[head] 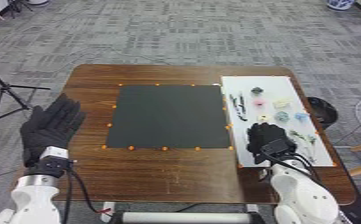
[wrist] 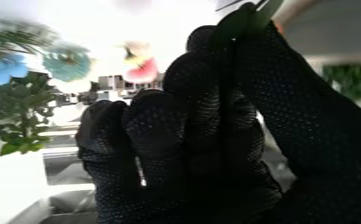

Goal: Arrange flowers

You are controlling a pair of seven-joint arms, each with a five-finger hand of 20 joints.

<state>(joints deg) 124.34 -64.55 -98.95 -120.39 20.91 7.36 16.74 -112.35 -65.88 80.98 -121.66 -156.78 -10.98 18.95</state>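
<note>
In the head view, my right hand (head: 267, 140) is over the near left part of the white board (head: 287, 85), beside two green sprigs (head: 298, 135). The right wrist view has my right hand (wrist: 190, 100) with thumb and finger pinching a green leaf (wrist: 258, 17). Farther up the board lie a yellow flower (head: 263, 118), a teal flower (head: 281, 116), a blue flower (head: 302, 116), a pink flower (head: 258, 102) and a cream one (head: 280, 103). My left hand (head: 50, 125) is open, fingers straight, at the table's left edge.
A dark square mat (head: 168, 116) ringed by orange dots occupies the table's middle. Slim black-and-white tools (head: 239, 106) lie along the board's left side. A black bin (head: 322, 111) stands off the table's right edge, and a tripod (head: 6, 87) stands at the left.
</note>
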